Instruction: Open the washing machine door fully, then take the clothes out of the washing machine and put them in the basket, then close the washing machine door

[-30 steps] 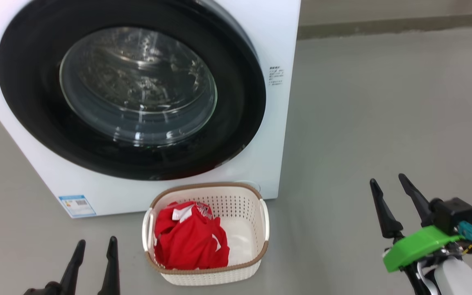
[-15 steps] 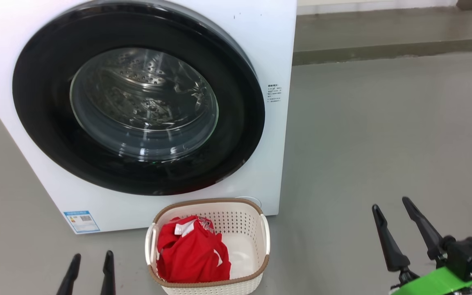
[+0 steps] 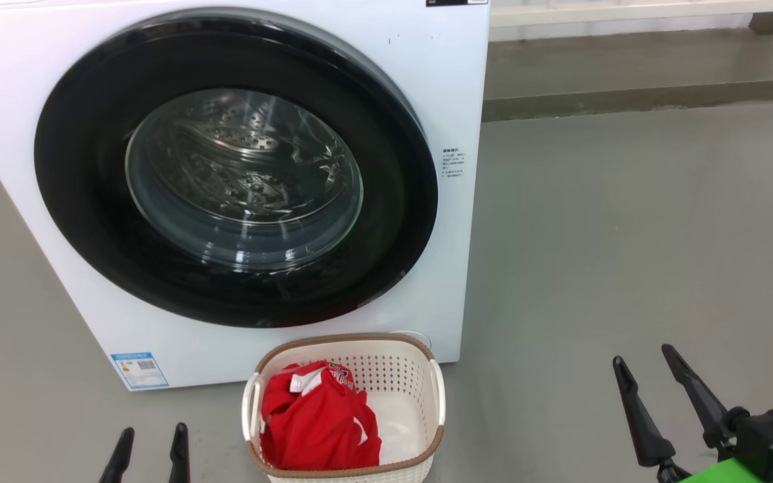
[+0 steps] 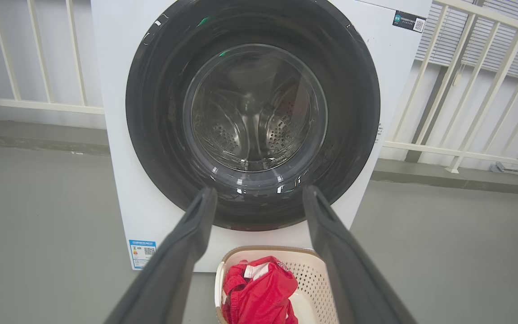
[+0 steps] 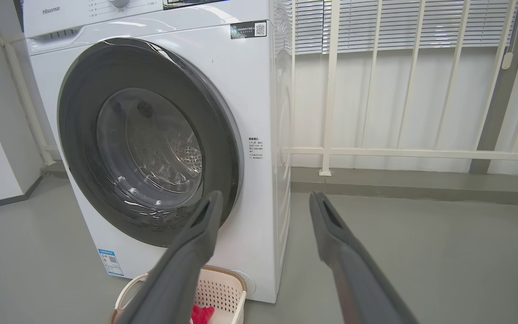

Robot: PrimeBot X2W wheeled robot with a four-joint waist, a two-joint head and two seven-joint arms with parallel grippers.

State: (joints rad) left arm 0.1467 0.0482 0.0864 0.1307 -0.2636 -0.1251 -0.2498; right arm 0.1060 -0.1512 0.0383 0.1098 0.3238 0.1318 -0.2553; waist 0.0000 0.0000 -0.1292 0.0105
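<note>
Grey bare floor (image 3: pixel 628 235) carried the big white front-loading washing machine (image 3: pixel 453 80), its round black-rimmed glass door (image 3: pixel 78 201) shut. Close before its lower front stood the cream perforated plastic basket (image 3: pixel 437 396), handy for unloading, holding the red jersey clothes (image 3: pixel 319 422). Low over the floor, the left gripper (image 3: pixel 154 431) and right gripper (image 3: pixel 643 355) hung wide open, empty, the work apparently finished.

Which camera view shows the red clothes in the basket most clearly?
The head view: the clothes lie almost whole in the basket, seen from above. The left wrist view cuts them off at its bottom edge; the right wrist view gives a small red scrap of them.
</note>
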